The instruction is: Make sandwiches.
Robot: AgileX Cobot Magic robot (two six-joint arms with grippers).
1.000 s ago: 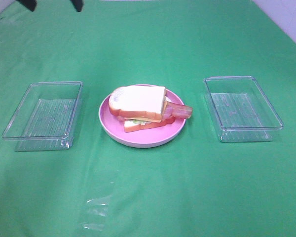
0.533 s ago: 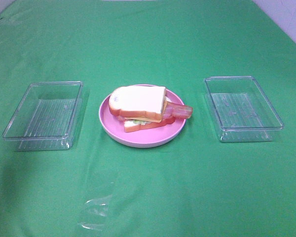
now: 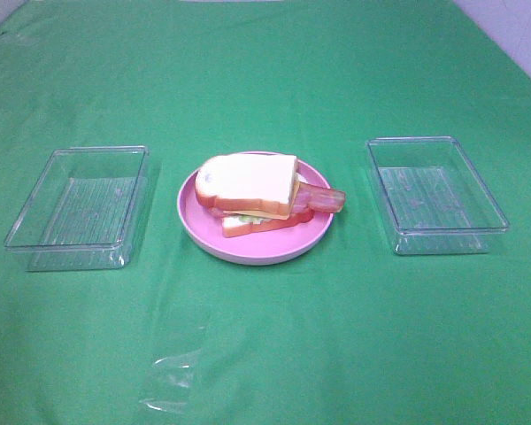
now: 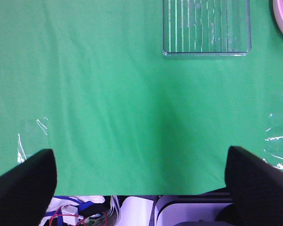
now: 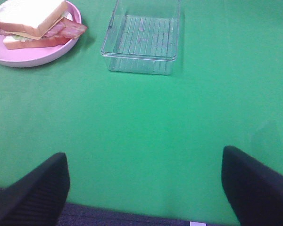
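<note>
The sandwich [image 3: 252, 190] is stacked on a round pink plate [image 3: 248, 250] in the middle of the green cloth: white bread on top, yellow cheese, a bacon strip [image 3: 326, 201] sticking out to the right, green lettuce and a bottom slice. It also shows in the right wrist view [image 5: 33, 21]. Neither arm shows in the high view. My left gripper [image 4: 141, 188] is open and empty above bare cloth, on the near side of the left tray. My right gripper [image 5: 144, 190] is open and empty above bare cloth, on the near side of the right tray.
An empty clear tray [image 3: 75, 257] stands left of the plate and another [image 3: 442, 241] to its right; they also show in the wrist views [image 4: 205, 52] [image 5: 139, 63]. A crinkled clear film [image 3: 173, 385] lies on the cloth near the front edge.
Dark arm parts at the high view's top left edge have left the picture. The sandwich, plate and trays have not moved.
</note>
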